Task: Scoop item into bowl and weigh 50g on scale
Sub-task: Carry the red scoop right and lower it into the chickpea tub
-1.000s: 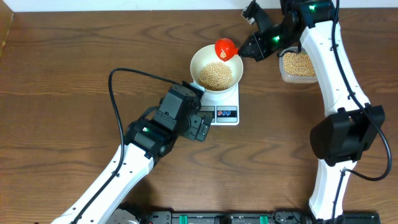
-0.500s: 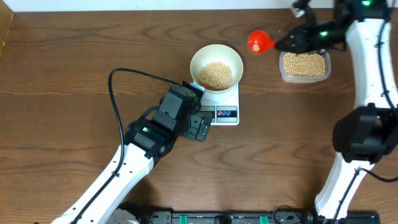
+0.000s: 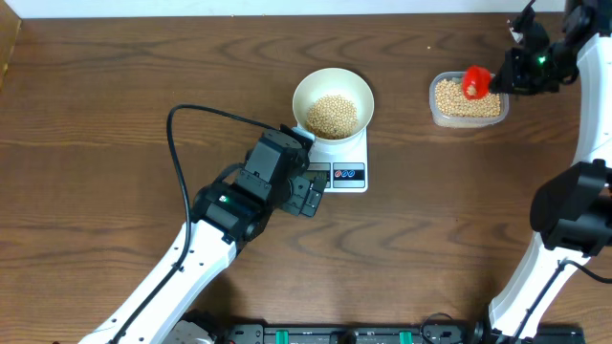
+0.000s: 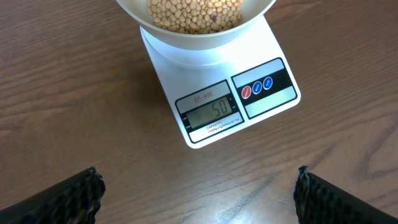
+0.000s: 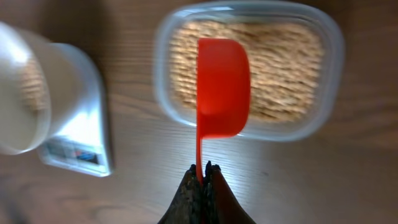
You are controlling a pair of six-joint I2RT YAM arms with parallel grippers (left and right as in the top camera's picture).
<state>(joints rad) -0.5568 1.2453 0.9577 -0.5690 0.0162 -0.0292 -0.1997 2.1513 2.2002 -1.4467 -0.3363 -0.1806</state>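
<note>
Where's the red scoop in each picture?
Overhead: the red scoop is at the top right, over the middle of the clear tub.
Left wrist: not in it.
Right wrist: the red scoop is in the middle, over the clear tub, its handle pinched in the right hand.
Shared landmark: the scale shows in all three views.

Brown wooden table (image 3: 96,143), perhaps pale wall (image 3: 191,8)
</note>
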